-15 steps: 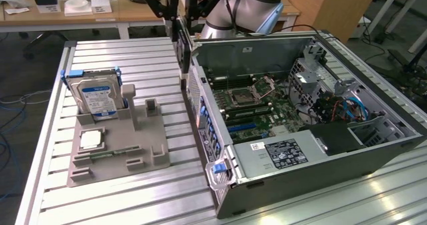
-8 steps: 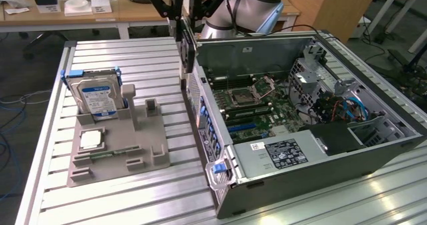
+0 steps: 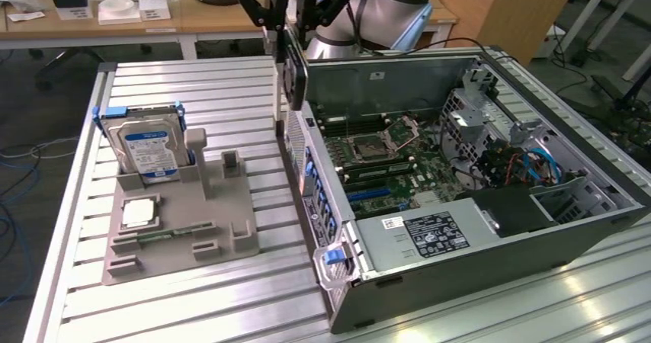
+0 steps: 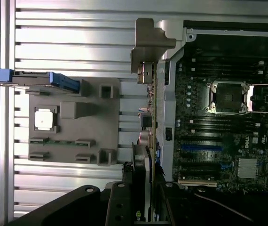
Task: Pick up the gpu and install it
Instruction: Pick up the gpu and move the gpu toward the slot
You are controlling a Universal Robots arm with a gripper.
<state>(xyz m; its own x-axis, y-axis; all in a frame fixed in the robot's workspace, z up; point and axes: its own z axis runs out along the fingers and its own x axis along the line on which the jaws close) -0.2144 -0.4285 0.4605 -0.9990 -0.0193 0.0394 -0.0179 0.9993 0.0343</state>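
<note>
Nearest us on the desk (image 3: pixel 203 312) stands the open computer case (image 3: pixel 489 282). At nine o'clock from it is the grey holder (image 3: pixel 178 240), with the hard drive (image 3: pixel 148 149) upright at its far end. Inside the case lies the motherboard (image 3: pixel 392 168), its blue slot (image 3: pixel 371 194) unfilled as far as we can see. Farther back, at eleven o'clock of the case, the gpu (image 3: pixel 295 76) hangs on edge over the case's wall; we cannot tell whether it touches. The hand (image 3: pixel 293 19) grips its upper end, jaws partly closed on the card. We judge the pick-up done, while seating the card in a slot is left.
</note>
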